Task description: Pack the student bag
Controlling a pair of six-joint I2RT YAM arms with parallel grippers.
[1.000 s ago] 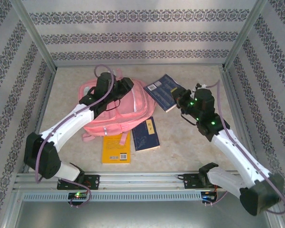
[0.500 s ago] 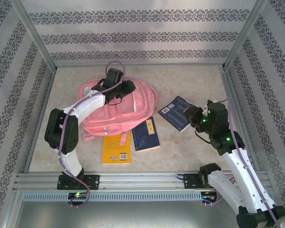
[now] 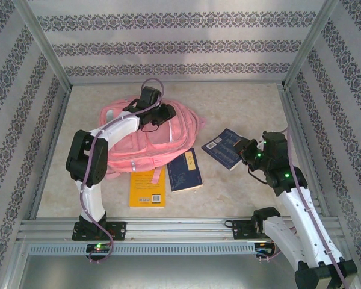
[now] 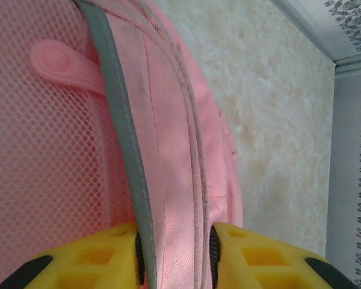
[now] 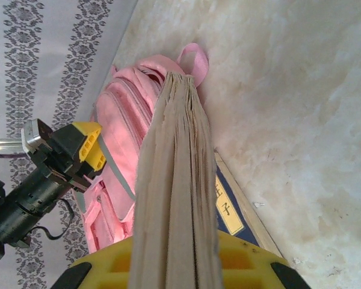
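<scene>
The large pink fabric backpack (image 3: 174,141) lies flat on the beige table (image 3: 259,102), left of centre. The left gripper (image 4: 175,247) is closing on a fabric fold beside its grey strip (image 4: 123,138). To the right and apart from the bag, the right gripper (image 5: 174,259) clamps a dark blue paperback book (image 3: 224,146). A yellow book (image 3: 147,188) and a navy book (image 3: 185,171) lie at the bag's near edge.

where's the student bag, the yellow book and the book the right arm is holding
student bag (image 3: 183,127), top external view, pink front panel near its right side
yellow book (image 3: 147,191), top external view, middle of its cover
held blue book (image 3: 222,146), top external view, middle of its blue cover
</scene>
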